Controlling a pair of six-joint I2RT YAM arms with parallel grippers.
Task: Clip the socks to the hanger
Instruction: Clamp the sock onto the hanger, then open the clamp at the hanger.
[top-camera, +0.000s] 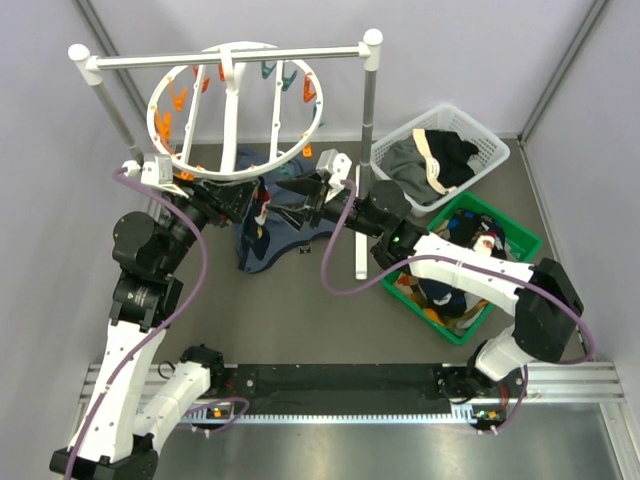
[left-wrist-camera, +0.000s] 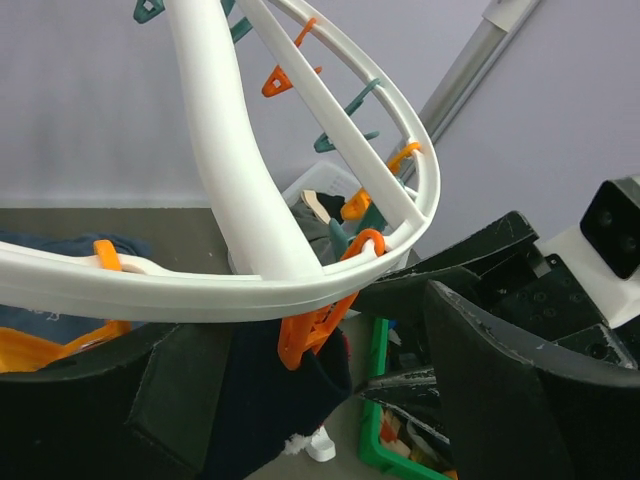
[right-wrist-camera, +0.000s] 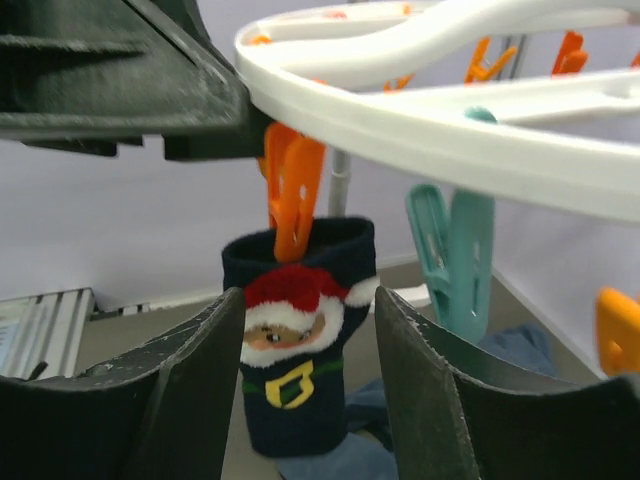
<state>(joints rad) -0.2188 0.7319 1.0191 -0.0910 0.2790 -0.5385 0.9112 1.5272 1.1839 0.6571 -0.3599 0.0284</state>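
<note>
Hanging sock (right-wrist-camera: 298, 350) ahead of right tool (right-wrist-camera: 310, 300)

Both arms reach under the hanger (top-camera: 232, 110), left gripper (top-camera: 255, 203) facing right gripper (top-camera: 303, 200), both with jaws apart.

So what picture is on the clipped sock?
The sock shows a Santa on dark navy; right wrist view.

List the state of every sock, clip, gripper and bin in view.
Santa sock: hanging from the orange clip.
Orange clip: shut on the sock's cuff.
Teal clip: empty.
Hanger: hanging, tilted.
Left gripper: open.
Right gripper: open.
Green bin: holds more socks.
White basket: holds clothes.
</note>
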